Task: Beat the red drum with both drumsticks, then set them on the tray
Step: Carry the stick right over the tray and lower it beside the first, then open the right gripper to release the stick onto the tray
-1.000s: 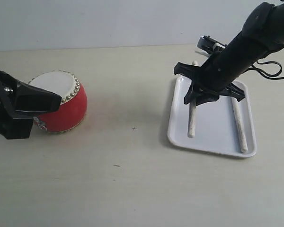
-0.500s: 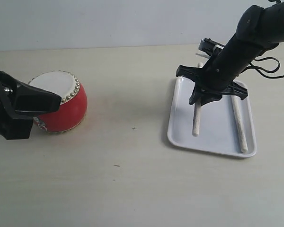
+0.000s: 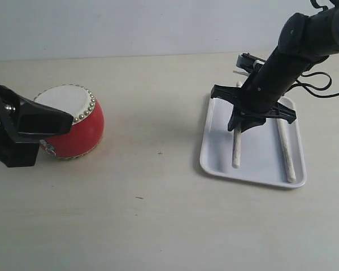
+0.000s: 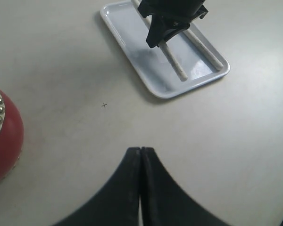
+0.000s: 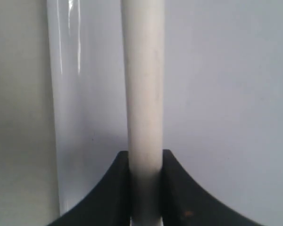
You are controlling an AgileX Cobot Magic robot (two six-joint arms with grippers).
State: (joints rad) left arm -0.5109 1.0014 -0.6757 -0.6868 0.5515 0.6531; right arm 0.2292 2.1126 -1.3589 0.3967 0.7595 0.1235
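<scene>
The red drum (image 3: 79,129) with its cream skin stands at the left of the table, and its edge shows in the left wrist view (image 4: 2,136). My left gripper (image 3: 66,119) hovers just in front of it, shut and empty (image 4: 140,149). At the right lies the white tray (image 3: 260,161). My right gripper (image 3: 240,119) is above it, shut on one drumstick (image 3: 235,149) that slants down onto the tray floor (image 5: 142,70). The other drumstick (image 3: 285,148) lies flat along the tray's right side. Both sticks and the tray (image 4: 146,61) show in the left wrist view.
The pale tabletop (image 3: 158,197) stretches between drum and tray. A black cable (image 3: 319,84) loops behind the right arm. The left arm's dark body (image 3: 11,135) covers part of the drum's left side.
My right gripper has shifted a little to the right and lower over the tray, carrying the drumstick, whose free end now points more straight along the tray. The left arm has not moved.
</scene>
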